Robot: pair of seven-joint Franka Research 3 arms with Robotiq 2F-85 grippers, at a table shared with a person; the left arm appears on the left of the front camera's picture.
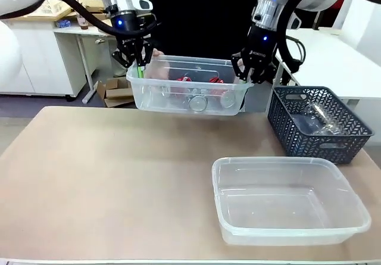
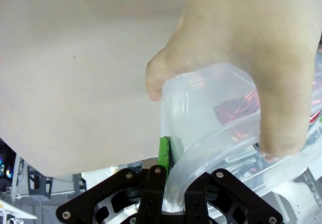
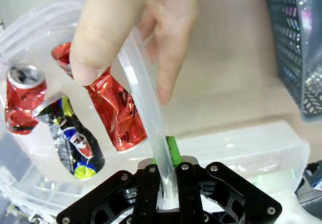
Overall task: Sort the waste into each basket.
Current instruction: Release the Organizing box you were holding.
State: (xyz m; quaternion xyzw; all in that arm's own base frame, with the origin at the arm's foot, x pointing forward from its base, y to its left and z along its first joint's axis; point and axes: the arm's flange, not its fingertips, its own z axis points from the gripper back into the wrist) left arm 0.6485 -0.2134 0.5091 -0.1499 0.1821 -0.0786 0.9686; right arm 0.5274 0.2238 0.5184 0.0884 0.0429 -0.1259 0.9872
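Two grips, one load: left gripper [image 1: 137,61] and right gripper [image 1: 250,74] are each clenched on the rim of the clear tub [image 1: 190,103], one at each short end, green pads [image 3: 172,149] pinching the thin lip.

The tub is held up over the far edge of the table [image 1: 107,181]. Its base rests on nothing.

The waste is inside it: crushed red cans [image 3: 113,103] and a blue-printed can [image 3: 75,141].

A person's hand [image 2: 251,63] is on the rim right beside my left pads. A second hand [image 3: 126,27] grips the wall just above my right pads.

The empty tub [image 1: 274,159] is near me on the right. The dark basket [image 1: 318,137] beyond it holds clear plastic.

Risks from here:
- Rim flex — the lip is already buckled inward at the left grip. Soft plastic under load could fold and slide out of the pads.
- Arms out of step in height or spacing would tilt or twist the tub, so cans roll to one end or spill over the edge.
- Fingers are next to both pinch points, so any regrip or sideways shift could catch them.
- If the person lets go abruptly, the full weight lands on two thin lip grips.
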